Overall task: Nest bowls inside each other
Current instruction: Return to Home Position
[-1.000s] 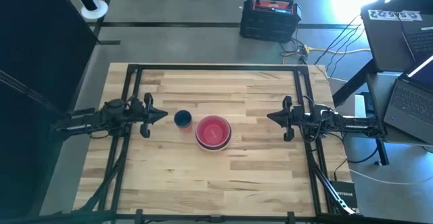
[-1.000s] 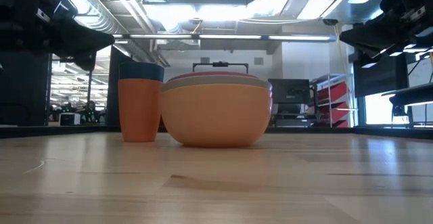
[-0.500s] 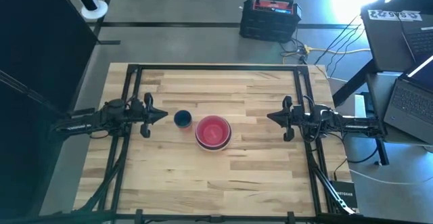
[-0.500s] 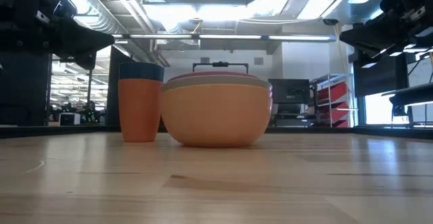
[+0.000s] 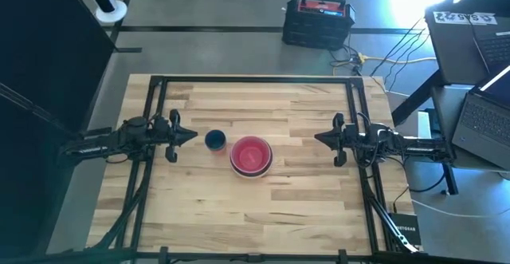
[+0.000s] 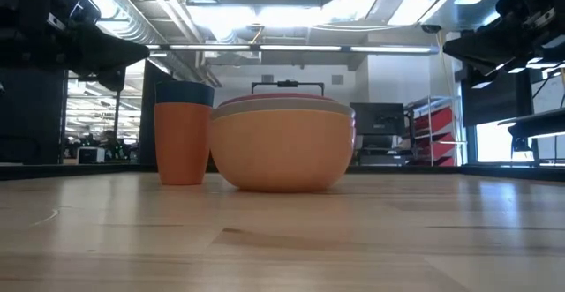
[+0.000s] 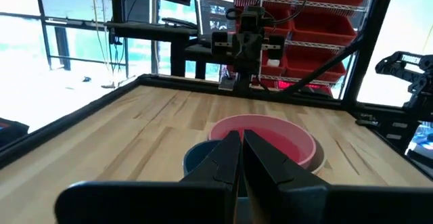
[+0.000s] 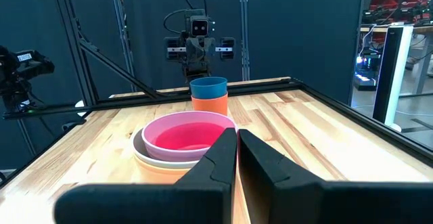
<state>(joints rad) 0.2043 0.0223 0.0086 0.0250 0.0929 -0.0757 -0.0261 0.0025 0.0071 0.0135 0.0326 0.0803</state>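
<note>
A stack of nested bowls (image 5: 251, 155) stands on its base near the middle of the wooden table. It has an orange bowl (image 6: 282, 151) outermost, then a whitish one (image 8: 145, 155), a pale pink one (image 8: 186, 124) and a pink-red one (image 8: 186, 137) inside. Just to its left, a small dark blue cup (image 5: 215, 140) sits inside a small orange cup (image 6: 183, 142). My left gripper (image 5: 194, 135) hovers shut to the left of the small blue cup, pointing level at it. My right gripper (image 5: 317, 137) hovers shut to the right of the stack.
A black metal frame (image 5: 255, 79) runs along the table's far edge and down both sides by the arm bases. Bare wood (image 5: 255, 216) lies in front of and behind the bowls. Off the table are a black box (image 5: 317, 21) and laptops (image 5: 486, 112).
</note>
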